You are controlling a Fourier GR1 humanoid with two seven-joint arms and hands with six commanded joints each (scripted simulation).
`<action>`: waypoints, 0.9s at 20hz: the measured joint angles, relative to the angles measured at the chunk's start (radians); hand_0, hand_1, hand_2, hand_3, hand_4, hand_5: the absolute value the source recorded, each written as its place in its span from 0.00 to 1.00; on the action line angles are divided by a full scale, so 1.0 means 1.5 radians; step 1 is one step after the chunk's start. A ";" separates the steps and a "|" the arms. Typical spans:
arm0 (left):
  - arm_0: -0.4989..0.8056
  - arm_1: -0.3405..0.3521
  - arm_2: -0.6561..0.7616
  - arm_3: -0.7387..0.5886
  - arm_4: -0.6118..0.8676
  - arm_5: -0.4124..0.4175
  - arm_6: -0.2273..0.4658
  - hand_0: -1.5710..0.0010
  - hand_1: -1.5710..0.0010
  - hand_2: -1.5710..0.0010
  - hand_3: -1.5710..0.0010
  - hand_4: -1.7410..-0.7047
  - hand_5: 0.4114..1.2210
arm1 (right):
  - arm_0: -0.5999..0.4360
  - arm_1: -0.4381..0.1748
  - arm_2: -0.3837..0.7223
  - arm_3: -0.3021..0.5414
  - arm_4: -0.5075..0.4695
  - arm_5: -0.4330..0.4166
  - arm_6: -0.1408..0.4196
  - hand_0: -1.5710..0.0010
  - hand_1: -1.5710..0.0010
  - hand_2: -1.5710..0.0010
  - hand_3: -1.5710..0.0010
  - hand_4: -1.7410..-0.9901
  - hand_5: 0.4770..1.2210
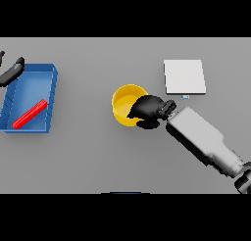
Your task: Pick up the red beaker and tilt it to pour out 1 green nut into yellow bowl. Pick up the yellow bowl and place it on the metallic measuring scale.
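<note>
Reaching in from the lower right, the right hand is curled over the yellow bowl's near rim, mid-frame on the surface. A firm, level lift is needed toward the scale, upper right. Left hand idles upper left; its fingers cannot be judged.

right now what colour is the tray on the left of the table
Blue, holding a red beaker; the tray shows clearly in the head view.
</note>
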 measured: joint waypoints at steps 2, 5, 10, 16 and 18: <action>0.001 -0.002 -0.002 0.000 0.001 -0.002 0.002 1.00 1.00 1.00 1.00 0.98 0.35 | 0.001 -0.009 0.002 -0.007 0.000 -0.003 -0.016 0.14 0.15 0.24 0.34 0.11 0.92; 0.001 0.000 -0.003 0.002 -0.001 -0.007 -0.001 1.00 1.00 1.00 1.00 0.99 0.35 | 0.003 -0.004 0.002 -0.006 0.004 -0.020 -0.007 0.07 0.07 0.19 0.22 0.06 0.96; 0.004 0.002 -0.006 -0.004 -0.001 -0.006 0.004 1.00 1.00 1.00 1.00 0.99 0.35 | -0.013 -0.012 -0.020 -0.002 -0.010 -0.015 0.004 0.02 0.02 0.16 0.16 0.02 0.99; 0.014 0.000 -0.012 -0.016 -0.003 0.002 0.013 1.00 1.00 1.00 1.00 0.98 0.35 | -0.004 -0.044 -0.063 -0.083 -0.039 0.029 0.031 0.01 0.01 0.09 0.22 0.00 1.00; 0.008 -0.002 -0.012 -0.011 -0.006 0.001 0.008 1.00 1.00 1.00 1.00 0.99 0.34 | -0.006 -0.071 -0.085 -0.110 -0.047 0.041 0.032 0.00 0.00 0.09 0.24 0.00 1.00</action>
